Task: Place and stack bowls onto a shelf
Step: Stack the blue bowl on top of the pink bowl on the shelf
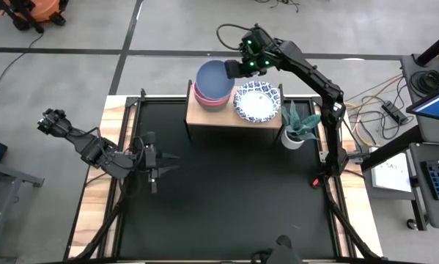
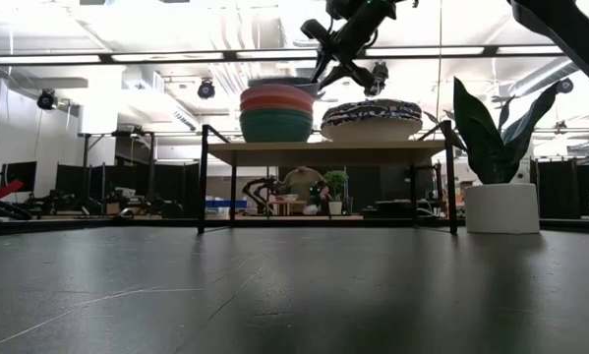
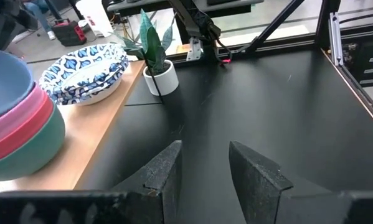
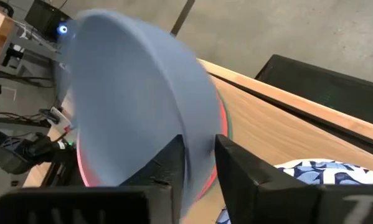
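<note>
The slate-blue bowl (image 1: 213,79) (image 4: 130,93) tops a nest of pink, red and green bowls (image 2: 277,120) at the left end of the light-wood shelf (image 1: 212,116) (image 2: 323,150). It looks tilted in the right wrist view. My right gripper (image 1: 229,68) (image 4: 198,168) is at its right rim, shut on it. White bowls with blue patterns (image 1: 257,101) (image 3: 86,68) sit stacked at the shelf's right end. My left gripper (image 1: 168,158) (image 3: 205,155) waits open over the table's left side, touching nothing. My right gripper holds the slate-blue bowl by its rim (image 4: 202,134) on the side toward the patterned bowls, one finger (image 4: 170,165) inside the bowl and one (image 4: 239,171) outside. The fingers slant down from above and from the right. Whether the bowl rests on the pink bowl (image 2: 277,91) cannot be told.
A white pot with a spiky green plant (image 1: 298,126) (image 2: 496,167) stands on the table just right of the shelf. The black tabletop (image 1: 226,198) stretches in front of the shelf toward the near edge. Cables and equipment lie on the floor beyond the table.
</note>
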Controlling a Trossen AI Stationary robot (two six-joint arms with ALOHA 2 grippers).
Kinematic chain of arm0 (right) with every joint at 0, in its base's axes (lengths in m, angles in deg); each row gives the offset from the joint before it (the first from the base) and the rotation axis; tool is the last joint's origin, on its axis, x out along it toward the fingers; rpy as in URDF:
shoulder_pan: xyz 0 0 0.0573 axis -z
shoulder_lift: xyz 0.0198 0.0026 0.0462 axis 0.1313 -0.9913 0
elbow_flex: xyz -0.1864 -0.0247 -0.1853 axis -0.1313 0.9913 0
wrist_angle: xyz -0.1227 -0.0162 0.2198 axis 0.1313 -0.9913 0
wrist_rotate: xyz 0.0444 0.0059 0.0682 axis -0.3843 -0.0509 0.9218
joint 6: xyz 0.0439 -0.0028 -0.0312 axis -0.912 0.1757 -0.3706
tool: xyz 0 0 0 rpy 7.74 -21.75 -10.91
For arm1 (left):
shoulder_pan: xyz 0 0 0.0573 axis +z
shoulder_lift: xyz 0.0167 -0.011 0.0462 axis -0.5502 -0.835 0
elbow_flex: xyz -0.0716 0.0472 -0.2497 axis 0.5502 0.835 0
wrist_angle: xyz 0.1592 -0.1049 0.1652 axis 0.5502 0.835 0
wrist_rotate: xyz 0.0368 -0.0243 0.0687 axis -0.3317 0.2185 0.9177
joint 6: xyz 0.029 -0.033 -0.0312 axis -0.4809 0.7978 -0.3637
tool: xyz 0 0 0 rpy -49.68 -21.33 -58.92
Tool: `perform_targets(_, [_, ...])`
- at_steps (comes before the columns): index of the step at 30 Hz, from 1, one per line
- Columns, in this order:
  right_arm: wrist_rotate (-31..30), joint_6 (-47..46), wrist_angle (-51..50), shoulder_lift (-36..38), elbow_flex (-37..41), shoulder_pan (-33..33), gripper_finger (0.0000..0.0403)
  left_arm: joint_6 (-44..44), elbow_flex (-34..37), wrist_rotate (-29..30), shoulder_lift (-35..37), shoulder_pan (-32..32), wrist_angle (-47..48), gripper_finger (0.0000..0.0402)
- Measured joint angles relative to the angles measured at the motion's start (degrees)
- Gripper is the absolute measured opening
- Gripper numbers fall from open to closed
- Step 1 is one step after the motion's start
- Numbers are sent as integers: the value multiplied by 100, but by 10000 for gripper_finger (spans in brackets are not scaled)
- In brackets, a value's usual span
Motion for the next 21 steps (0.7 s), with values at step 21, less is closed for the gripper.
perform_targets(21, [-173, 652, 540, 110, 1, -12, 65, 68, 0, 292, 0, 1, -9, 115])
